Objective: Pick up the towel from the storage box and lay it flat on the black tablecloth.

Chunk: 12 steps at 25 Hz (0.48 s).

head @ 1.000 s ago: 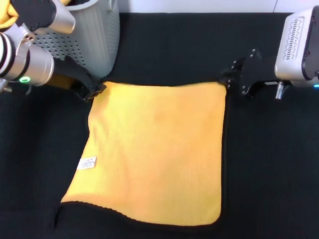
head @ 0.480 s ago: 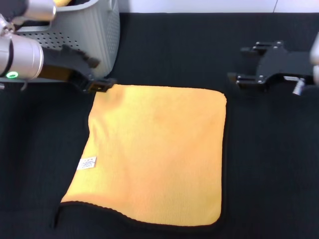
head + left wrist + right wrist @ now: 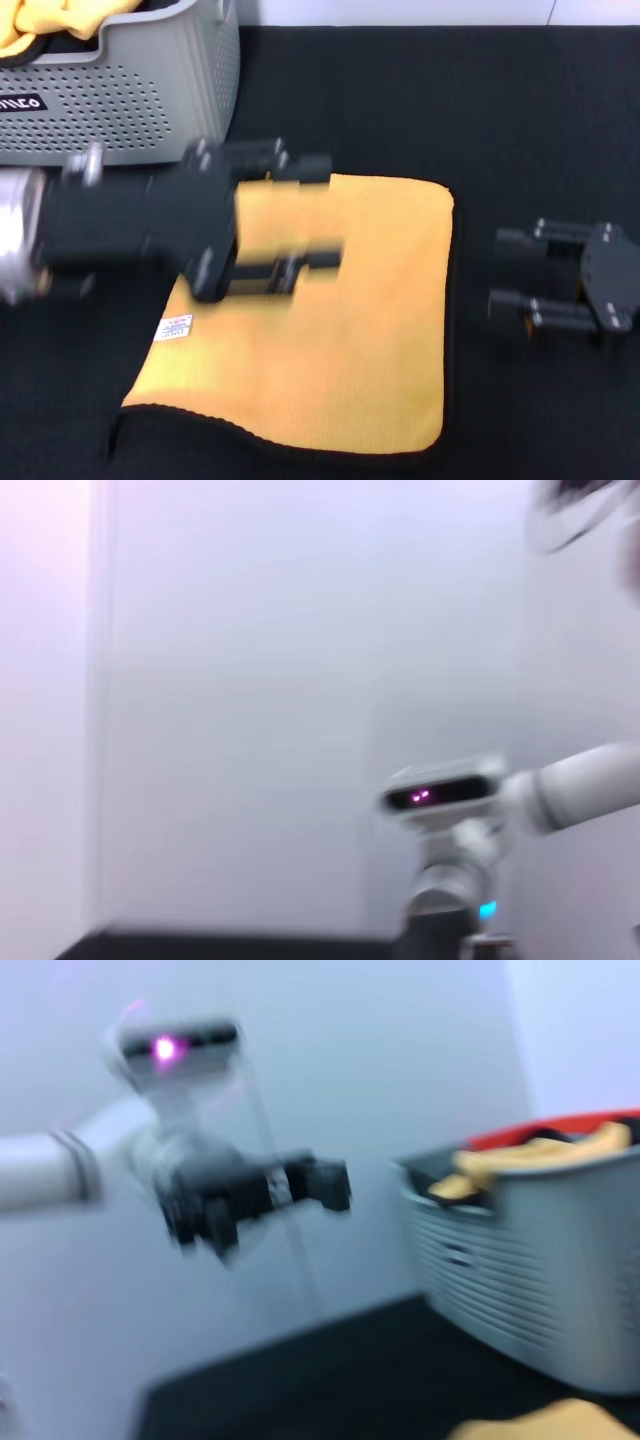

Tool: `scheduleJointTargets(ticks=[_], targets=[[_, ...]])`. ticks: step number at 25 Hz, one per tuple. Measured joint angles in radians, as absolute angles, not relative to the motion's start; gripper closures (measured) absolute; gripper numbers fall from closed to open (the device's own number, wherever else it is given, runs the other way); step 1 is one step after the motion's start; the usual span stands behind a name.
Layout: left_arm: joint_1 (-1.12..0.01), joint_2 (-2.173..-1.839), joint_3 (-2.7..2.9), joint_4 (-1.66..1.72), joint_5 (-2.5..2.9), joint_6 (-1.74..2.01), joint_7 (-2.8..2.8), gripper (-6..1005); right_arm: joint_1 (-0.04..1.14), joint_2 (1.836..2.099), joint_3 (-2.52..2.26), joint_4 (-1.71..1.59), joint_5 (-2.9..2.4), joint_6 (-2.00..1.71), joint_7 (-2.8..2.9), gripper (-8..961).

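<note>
Towel [image 3: 340, 320]: soft, light, limp; spread on tablecloth [image 3: 540, 400]. Best gripped at corners. Left gripper [image 3: 300, 215] above it, right gripper [image 3: 515, 280] beside; both released, empty.

Even bright light, heavy motion blur

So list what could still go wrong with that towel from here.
1. The left end effector hangs open well above the towel; a low sweep could snag the fleece and wrinkle it.
2. The towel's near left corner looks curled, so it may not count as flat on the black tablecloth.
3. The open right end effector sits beside the towel's edge and might catch its piping.
</note>
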<state>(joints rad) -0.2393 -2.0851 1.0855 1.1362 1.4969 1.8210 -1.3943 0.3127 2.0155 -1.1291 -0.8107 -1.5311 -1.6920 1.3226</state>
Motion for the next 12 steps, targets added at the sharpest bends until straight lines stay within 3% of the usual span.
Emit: scheduleJointTargets(ticks=[6, 12], targets=[[-0.299, -2.040, 0.960, 0.753, 1.485, 1.979, -1.133, 341, 0.371, 2.018, -1.135, -0.697, -1.515, -1.832, 1.316, 288], [-0.303, -2.024, 0.942, 0.753, 1.567, 1.977, -1.127, 340, 0.466, 2.027, -1.171, -0.622, -1.518, -1.884, 1.297, 281]])
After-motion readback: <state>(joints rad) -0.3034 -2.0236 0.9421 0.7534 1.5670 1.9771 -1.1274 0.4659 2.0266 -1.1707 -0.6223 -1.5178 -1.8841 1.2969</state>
